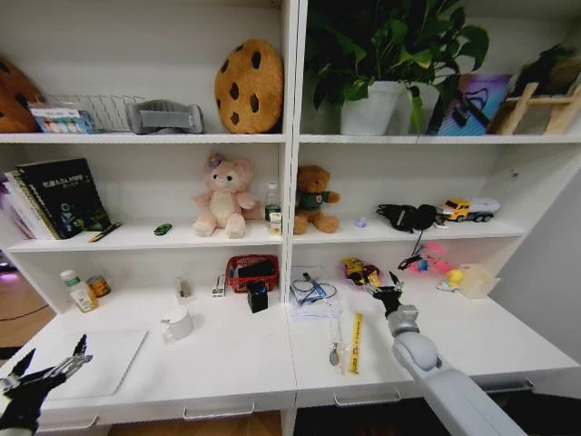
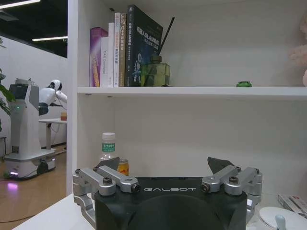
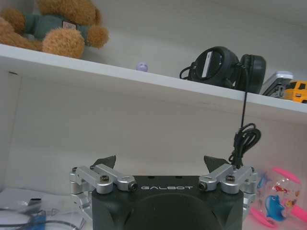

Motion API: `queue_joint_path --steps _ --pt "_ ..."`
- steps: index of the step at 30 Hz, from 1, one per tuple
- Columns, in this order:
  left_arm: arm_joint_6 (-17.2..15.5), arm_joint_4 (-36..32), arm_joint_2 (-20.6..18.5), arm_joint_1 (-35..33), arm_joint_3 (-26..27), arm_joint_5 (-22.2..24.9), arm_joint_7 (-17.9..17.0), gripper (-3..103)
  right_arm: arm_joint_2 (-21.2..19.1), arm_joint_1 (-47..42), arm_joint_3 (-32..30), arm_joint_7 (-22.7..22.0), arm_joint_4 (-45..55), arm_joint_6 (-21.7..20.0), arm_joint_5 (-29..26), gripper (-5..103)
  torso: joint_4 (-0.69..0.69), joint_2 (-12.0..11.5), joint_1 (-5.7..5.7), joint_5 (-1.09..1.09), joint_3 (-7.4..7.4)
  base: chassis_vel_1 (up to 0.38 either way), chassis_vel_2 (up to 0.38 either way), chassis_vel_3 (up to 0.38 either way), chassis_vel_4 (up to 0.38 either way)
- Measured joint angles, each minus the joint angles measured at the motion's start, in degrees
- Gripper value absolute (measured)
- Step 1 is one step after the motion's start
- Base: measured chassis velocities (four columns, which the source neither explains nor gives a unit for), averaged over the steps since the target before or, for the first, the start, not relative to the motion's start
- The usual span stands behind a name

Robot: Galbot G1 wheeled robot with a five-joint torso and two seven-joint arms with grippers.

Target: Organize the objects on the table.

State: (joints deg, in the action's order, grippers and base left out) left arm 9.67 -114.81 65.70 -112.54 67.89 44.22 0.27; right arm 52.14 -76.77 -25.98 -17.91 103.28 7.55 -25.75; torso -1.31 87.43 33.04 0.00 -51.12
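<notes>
Laptop (image 1: 98, 361) lies flat on the table (image 1: 245, 359); left gripper (image 1: 54, 361) beside it, fingers spread, right gripper (image 1: 388, 292) also spread, empty.

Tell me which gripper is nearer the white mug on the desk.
Left. The left gripper hovers at the desk's front left corner, just left of the white mug; the right gripper is across the desk, well to the mug's right.

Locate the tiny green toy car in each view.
Head view: green toy car on the middle shelf, left bay, between the black book and pink plush.
Left wrist view: on that shelf, past the books and green bottle.
Right wrist view: faces the neighbouring bay, with the brown bear.
Shared landmark: the black book.
</notes>
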Motion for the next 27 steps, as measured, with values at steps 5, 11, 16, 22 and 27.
queue_joint_path --steps 5,11,16,22,27 --pt "0.00 0.00 0.00 0.00 0.00 0.00 0.01 100 1.52 -8.87 -5.33 -0.02 7.23 0.52 1.00 100 0.00 0.00 0.00 0.01 0.00 0.000 0.000 0.000 0.000" --pt "0.00 0.00 0.00 0.00 0.00 0.00 0.01 100 4.17 -20.16 -10.74 0.37 15.11 2.02 3.16 100 0.00 0.00 0.00 0.00 0.00 0.000 0.000 0.000 0.000" --pt "0.00 0.00 0.00 0.00 0.00 0.00 0.01 100 6.48 -27.39 -12.63 1.26 18.68 4.25 5.00 100 0.00 0.00 0.00 -0.01 0.00 0.000 0.000 0.000 0.000" --pt "0.00 0.00 0.00 0.00 0.00 0.00 0.01 100 7.28 -30.21 -13.27 2.50 18.36 7.08 6.44 100 0.01 -0.01 0.01 0.00 -0.01 0.000 0.000 0.000 0.000" --pt "0.00 0.00 0.00 0.00 0.00 0.00 0.01 100 7.12 -30.38 -13.34 3.14 18.29 7.29 6.15 100 0.01 -0.01 0.01 0.00 -0.01 0.000 0.000 0.000 0.000"
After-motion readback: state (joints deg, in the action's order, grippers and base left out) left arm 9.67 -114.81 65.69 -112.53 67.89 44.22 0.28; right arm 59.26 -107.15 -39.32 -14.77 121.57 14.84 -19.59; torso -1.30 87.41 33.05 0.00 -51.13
